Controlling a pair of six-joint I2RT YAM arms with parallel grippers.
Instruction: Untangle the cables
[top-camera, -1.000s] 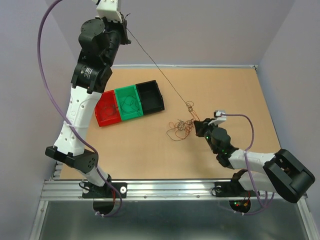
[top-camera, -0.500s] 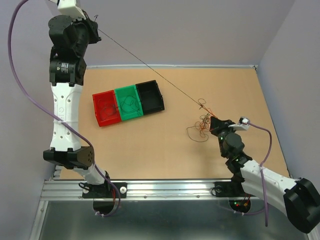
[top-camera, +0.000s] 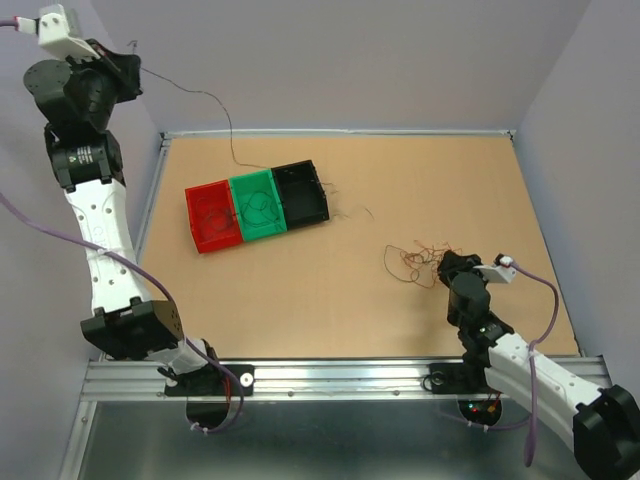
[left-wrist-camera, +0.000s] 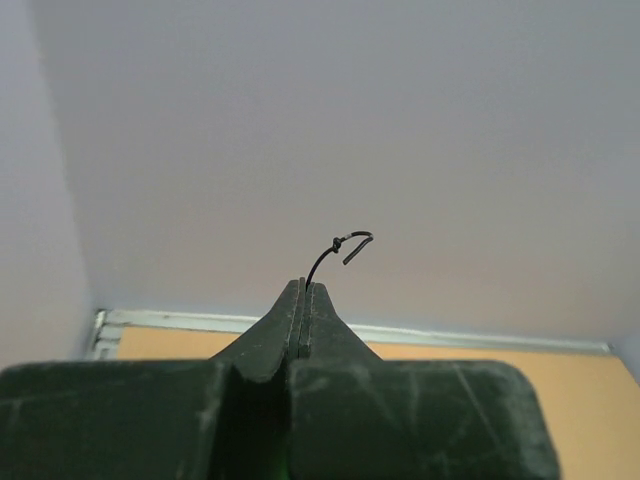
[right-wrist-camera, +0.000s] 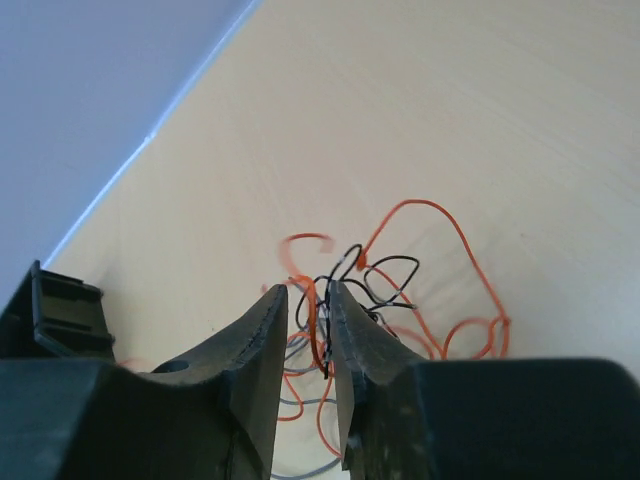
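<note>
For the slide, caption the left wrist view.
Left claw shut on a thin black wire, its knotted end curling above the tips.
</note>
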